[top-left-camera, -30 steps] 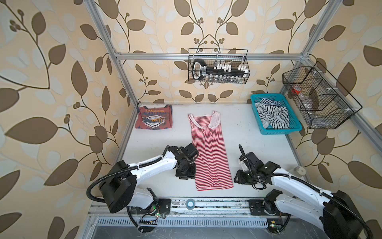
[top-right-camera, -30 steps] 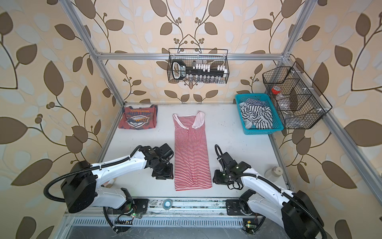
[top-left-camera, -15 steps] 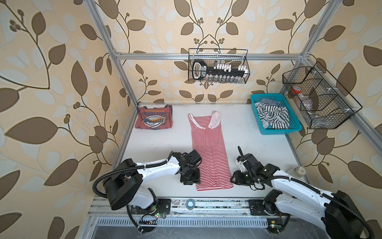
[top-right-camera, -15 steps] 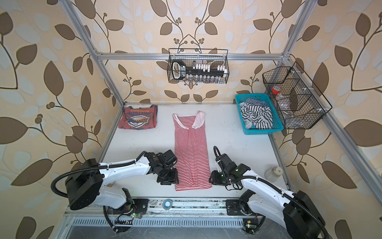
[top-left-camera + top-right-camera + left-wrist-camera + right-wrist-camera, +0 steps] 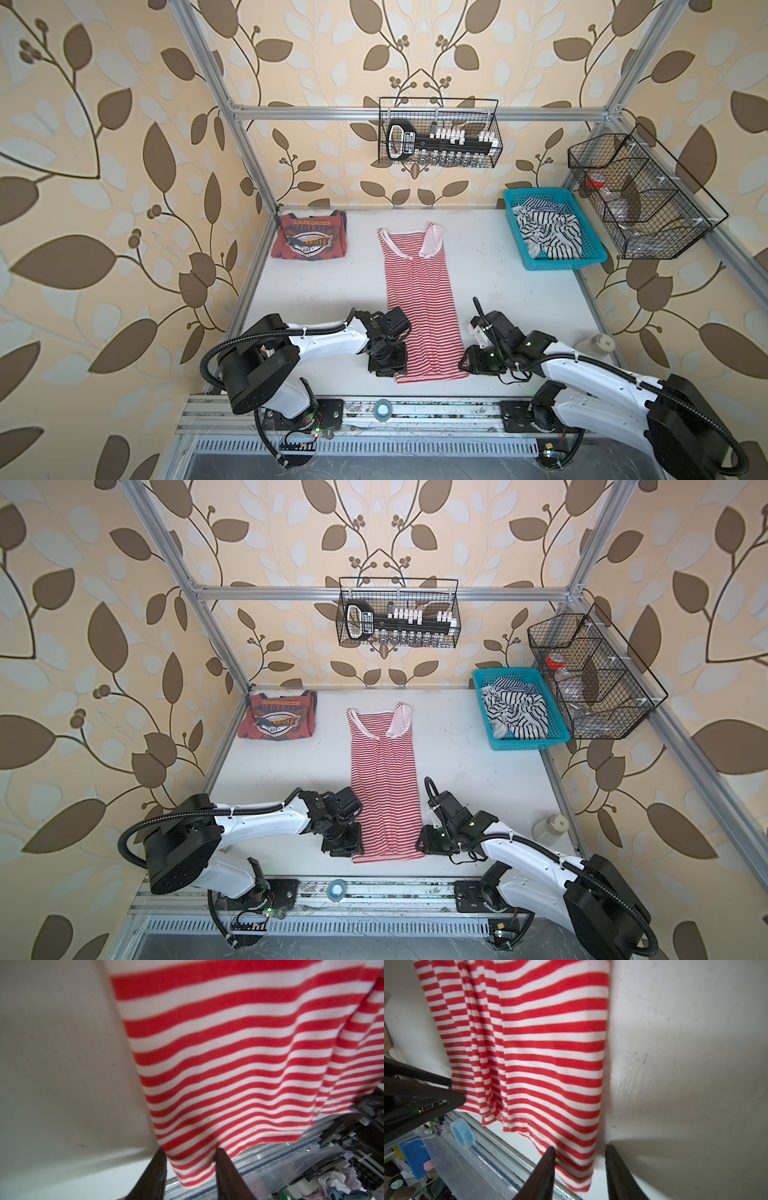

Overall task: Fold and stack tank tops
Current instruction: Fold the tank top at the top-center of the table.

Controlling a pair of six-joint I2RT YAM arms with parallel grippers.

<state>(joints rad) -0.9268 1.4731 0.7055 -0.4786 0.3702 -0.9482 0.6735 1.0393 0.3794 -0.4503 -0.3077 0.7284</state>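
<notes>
Two tank tops are out on the table (image 5: pixel 498 282), and two claws are mine to work them with. One is the striped tank top (image 5: pixel 419 299), red and white, lying long and narrow down the middle with its straps far from me and its hem near my bases. The other is the dusty red tank top (image 5: pixel 309 241), one folded square in the far corner on my left side, well apart from the striped one. My left claw (image 5: pixel 190 1150) sits at one hem corner and my right claw (image 5: pixel 581 1146) at the other. On each, the fingers stand apart with the corner of cloth between them, not pinched down on it. I judge this cloth light, limp and a little stretchy, so it should sag between my grips and carry its creases along unless I keep it taut. The hem corners look like the right hold, taken deep enough to catch every layer, since long folds already run down the body and a shallow nip may lift only the top ply. Beyond those two I count one teal basket (image 5: pixel 565 264) holding one crumpled black-and-white cloth (image 5: pixel 548 232), though I cannot tell what garment it is.
</notes>
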